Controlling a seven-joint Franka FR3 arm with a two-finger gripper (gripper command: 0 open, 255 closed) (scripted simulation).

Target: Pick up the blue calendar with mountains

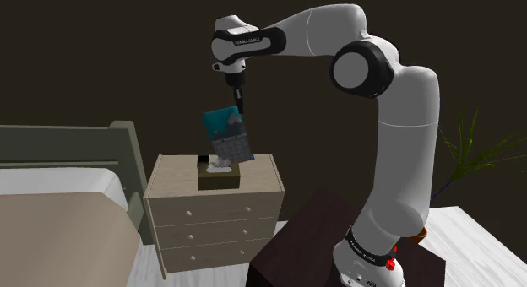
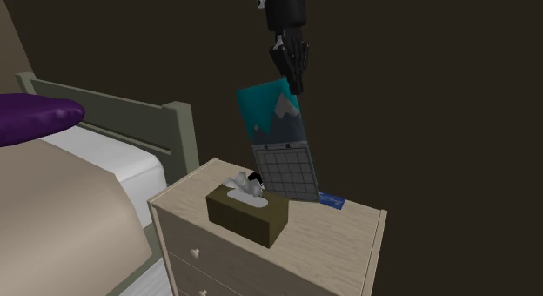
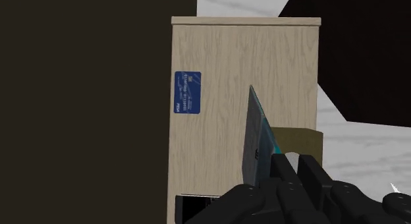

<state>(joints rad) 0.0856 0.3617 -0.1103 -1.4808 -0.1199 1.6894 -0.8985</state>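
The blue calendar with mountains (image 2: 277,137) is clasped at its upper edge between the closed fingers of the gripper (image 2: 294,72) and is hung tilted over the light wooden nightstand (image 2: 339,233). A teal mountain picture is carried on its upper half and a grey date grid on its lower half. Its lower edge is seen close behind an olive tissue box (image 2: 248,216), from which white tissues are pushed up; whether that edge is clear of the nightstand top cannot be told.

A small blue card (image 2: 331,199) is laid flat on the nightstand top, just beside the calendar's lower corner and apart from the tissue box. In the wrist view the calendar (image 3: 255,143) is seen nearly edge-on, between the card (image 3: 187,92) and the tissue box (image 3: 303,140).

Beside the nightstand a bed (image 1: 51,209) with a grey-green headboard (image 1: 127,150) is placed, and a purple pillow (image 2: 35,116) is laid on it. A green plant (image 1: 464,154) is stood behind the arm in the shoulder view.
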